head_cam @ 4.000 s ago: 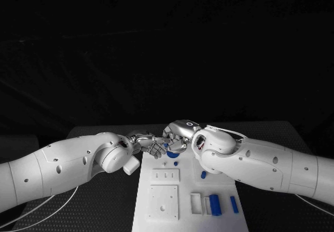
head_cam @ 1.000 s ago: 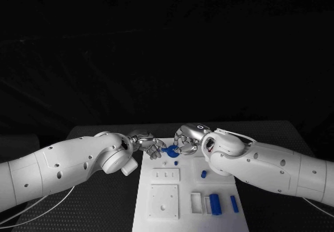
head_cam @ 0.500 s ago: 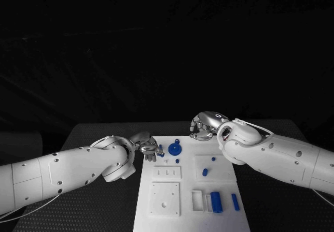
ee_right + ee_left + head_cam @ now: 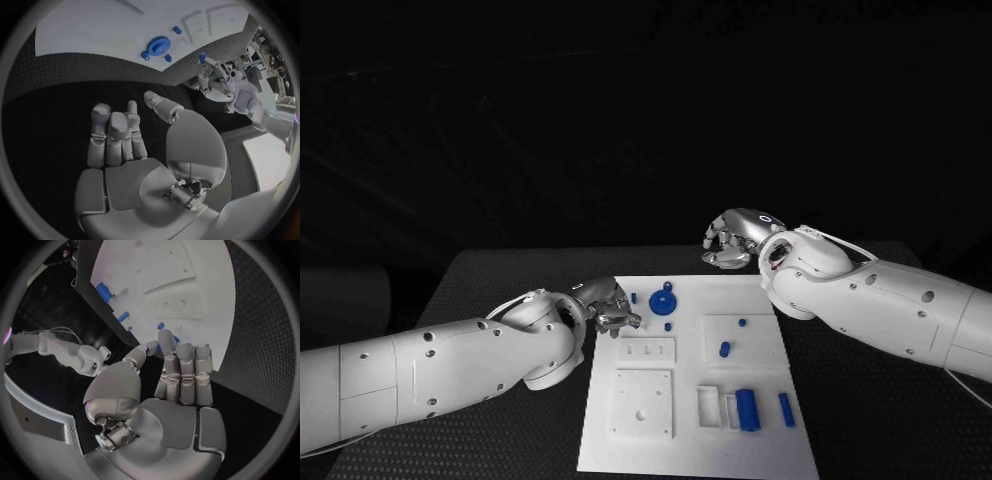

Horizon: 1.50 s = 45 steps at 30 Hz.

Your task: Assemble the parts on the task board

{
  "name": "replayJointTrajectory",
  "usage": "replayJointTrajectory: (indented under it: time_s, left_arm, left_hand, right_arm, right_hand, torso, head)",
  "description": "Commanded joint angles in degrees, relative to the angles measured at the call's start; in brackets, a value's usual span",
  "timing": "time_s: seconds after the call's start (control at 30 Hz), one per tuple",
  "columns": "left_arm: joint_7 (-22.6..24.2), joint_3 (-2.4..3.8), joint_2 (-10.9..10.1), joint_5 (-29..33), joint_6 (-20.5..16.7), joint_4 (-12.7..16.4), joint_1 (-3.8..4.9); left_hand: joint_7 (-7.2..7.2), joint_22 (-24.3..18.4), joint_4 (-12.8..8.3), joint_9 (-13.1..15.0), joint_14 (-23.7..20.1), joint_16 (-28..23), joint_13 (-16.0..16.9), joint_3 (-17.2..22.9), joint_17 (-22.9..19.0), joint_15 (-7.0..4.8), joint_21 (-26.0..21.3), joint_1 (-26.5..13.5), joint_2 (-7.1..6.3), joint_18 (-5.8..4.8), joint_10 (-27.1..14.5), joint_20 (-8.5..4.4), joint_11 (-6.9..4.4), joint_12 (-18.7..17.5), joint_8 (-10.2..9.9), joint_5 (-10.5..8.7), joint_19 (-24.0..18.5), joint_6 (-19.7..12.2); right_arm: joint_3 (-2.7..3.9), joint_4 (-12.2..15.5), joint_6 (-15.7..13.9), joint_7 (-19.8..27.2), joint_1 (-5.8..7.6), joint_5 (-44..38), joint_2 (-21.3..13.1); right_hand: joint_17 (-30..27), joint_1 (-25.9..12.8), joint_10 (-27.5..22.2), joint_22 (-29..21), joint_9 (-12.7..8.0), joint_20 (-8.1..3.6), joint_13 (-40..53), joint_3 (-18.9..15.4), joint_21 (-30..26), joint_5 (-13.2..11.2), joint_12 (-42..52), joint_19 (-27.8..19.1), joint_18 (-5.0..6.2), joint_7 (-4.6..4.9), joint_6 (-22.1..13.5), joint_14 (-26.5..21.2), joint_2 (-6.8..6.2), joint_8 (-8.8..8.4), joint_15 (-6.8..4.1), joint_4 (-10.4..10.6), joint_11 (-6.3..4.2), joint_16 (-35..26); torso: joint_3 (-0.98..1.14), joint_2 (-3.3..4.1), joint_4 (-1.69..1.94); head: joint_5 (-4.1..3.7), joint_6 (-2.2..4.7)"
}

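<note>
Head view: the white task board [image 4: 692,440] lies mid-table, with a blue gear [image 4: 662,305] near its far edge and blue cylinders [image 4: 747,411] near its front right corner. The left hand [image 4: 609,305] sits at the board's far left edge, fingers closed on a small blue piece. The right hand [image 4: 731,243] hovers beyond the board's far right corner, fingers apart, holding nothing.

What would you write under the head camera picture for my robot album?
Two robot hands, the left holding a small blue piece and the right empty, hover beside a white board with a blue gear on it.
</note>
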Motion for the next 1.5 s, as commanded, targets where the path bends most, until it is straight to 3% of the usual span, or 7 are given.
replayJointTrajectory:
  time_s: [0.03,0.27,0.93,1.5]
  left_arm:
    - [-1.2,0.04,0.2,-1.8,-2.3,0.2,-0.29]
    - [-1.9,0.05,1.4,-0.9,-2.2,-0.9,-1.44]
    - [-1.6,0.08,3.6,0.3,-4.3,-3.2,-6.49]
    - [-0.8,0.17,3.7,0.5,-5.8,-3.4,-6.90]
  left_hand:
    - [-5.14,1.5,-0.1,3.5,0.9,3.2,3.8,-0.2,1.0,-2.38,2.6,0.3,0.12,0.87,-1.0,-4.70,-1.07,4.5,-0.5,0.55,0.8,5.3]
    - [-5.57,1.4,0.0,4.1,1.3,5.4,6.4,0.1,1.3,-3.18,4.5,0.1,-0.07,1.03,-1.3,-5.31,-1.43,7.7,-0.5,0.85,1.1,6.2]
    - [-6.07,1.3,0.0,5.4,1.3,8.3,9.1,0.6,0.6,-4.12,7.2,-0.6,-0.30,1.20,-2.3,-6.13,-1.99,11.4,-0.6,1.09,1.1,7.5]
    - [-6.16,1.3,0.0,5.6,1.4,8.8,9.4,0.7,0.5,-4.29,7.7,-0.7,-0.40,1.28,-2.4,-6.30,-2.09,11.9,-0.7,1.14,1.3,7.6]
  right_arm:
    - [0.07,0.0,-0.5,0.6,0.14,0.6,0.0]
    - [0.11,-0.2,-0.3,0.4,0.37,0.7,0.2]
    - [0.12,-1.8,0.3,0.4,0.79,1.0,1.3]
    - [0.12,-1.9,0.3,0.4,0.86,1.0,1.4]
  right_hand:
    - [-0.1,0.7,0.2,0.1,0.0,-0.19,-0.1,0.4,-0.3,0.5,-0.3,0.2,1.17,0.49,0.4,-0.2,-0.04,-0.24,0.08,0.1,0.16,-0.3]
    - [-0.1,0.6,0.2,0.1,0.0,-0.16,-0.2,0.5,-0.3,1.7,-0.3,0.2,1.17,0.50,0.5,-0.2,-0.05,-0.27,0.09,0.2,0.17,-0.3]
    - [0.0,0.6,0.2,0.3,0.1,-0.10,-0.4,0.4,-0.4,4.7,-0.2,0.3,1.17,0.52,0.5,-0.2,-0.02,-0.43,0.11,0.2,0.19,-0.3]
    - [0.0,0.4,0.2,0.3,0.1,-0.09,-0.5,0.3,-0.4,5.1,-0.2,0.3,1.17,0.52,0.5,-0.2,0.00,-0.46,0.12,0.3,0.20,-0.4]
  torso:
    - [0.06,-0.15,0.06]
    - [0.09,-0.27,0.05]
    - [0.18,-0.12,0.00]
    - [0.09,-0.06,0.07]
  head:
    - [-0.03,-0.39]
    - [-0.23,-0.86]
    - [-1.65,-1.85]
    - [-2.13,-2.03]
